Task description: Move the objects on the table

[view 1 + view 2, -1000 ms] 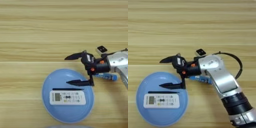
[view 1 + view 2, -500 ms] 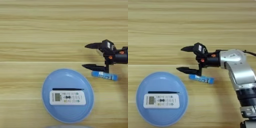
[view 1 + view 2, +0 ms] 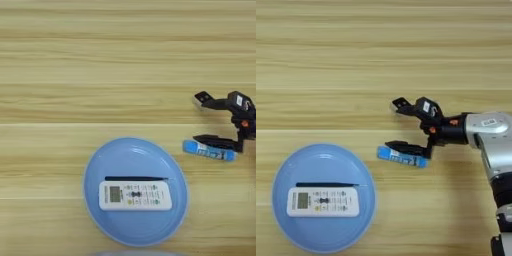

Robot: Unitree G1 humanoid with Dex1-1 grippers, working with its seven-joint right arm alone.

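- your light-blue plate (image 3: 323,197) sits at the table's (image 3: 100,60) near edge, holding the white remote (image 3: 323,202) with the thin black stick (image 3: 327,184) touching its far side.
- blue tube (image 3: 402,156) lies on bare wood right of the plate.
- right gripper (image 3: 397,125): fingers spread wide, empty, lower finger just above the tube.

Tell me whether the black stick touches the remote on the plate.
Cannot tell. In the left eye view the stick lies right along the remote's far edge, no clear gap or contact.
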